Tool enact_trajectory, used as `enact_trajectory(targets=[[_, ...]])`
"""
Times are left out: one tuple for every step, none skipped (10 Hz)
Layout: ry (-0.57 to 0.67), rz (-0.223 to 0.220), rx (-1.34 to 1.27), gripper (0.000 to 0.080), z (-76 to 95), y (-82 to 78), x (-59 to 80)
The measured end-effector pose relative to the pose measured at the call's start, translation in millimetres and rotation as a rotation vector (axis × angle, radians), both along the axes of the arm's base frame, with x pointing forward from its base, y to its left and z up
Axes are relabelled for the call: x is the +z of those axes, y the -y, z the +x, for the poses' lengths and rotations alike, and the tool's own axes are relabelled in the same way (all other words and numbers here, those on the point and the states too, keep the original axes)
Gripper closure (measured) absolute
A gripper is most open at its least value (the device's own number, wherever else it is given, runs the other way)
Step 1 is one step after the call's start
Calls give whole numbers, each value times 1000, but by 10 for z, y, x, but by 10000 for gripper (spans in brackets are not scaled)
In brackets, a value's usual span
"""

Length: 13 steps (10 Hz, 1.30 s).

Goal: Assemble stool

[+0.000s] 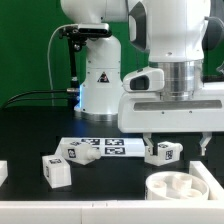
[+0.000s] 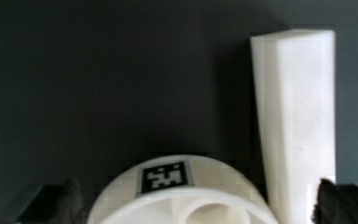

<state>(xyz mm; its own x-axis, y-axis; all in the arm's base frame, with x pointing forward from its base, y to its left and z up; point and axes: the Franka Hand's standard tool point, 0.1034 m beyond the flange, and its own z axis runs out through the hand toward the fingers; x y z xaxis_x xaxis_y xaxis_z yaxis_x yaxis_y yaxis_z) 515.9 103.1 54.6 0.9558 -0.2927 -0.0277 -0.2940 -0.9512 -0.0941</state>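
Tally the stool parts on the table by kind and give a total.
Seat disc: 1
Legs: 3, by the exterior view's sides: left leg, middle leg, right leg
Total: 4

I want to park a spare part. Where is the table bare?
Bare: the front strip between the front leg and the seat; also behind that leg, at the exterior view's left. Crowded: around the marker board and the end effector.
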Motion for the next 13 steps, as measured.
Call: enact_trajectory(targets=[[-24,27,-105,150,-72,63,-29],[-42,50,-204,150,-138,156,-58],[-47,66,-304,150,-168,226,-83],[-23,64,-323,150,-139,166,-73],[-24,64,-299,150,-144,161,-76],[-36,65,-296,150,-149,190,-78],[-50,72,-283,150,-180,202,-87],[-126,117,-292,150,-288,275,-105],[-215,163,-319,150,-381,326,-83],[-307,214,-335,150,-451,372,-61],[-376,256,-362,150,-472,417,-64],[-397,268,-362,150,-439,428,-83],[-456,294,-350,150,-480,412,-85]])
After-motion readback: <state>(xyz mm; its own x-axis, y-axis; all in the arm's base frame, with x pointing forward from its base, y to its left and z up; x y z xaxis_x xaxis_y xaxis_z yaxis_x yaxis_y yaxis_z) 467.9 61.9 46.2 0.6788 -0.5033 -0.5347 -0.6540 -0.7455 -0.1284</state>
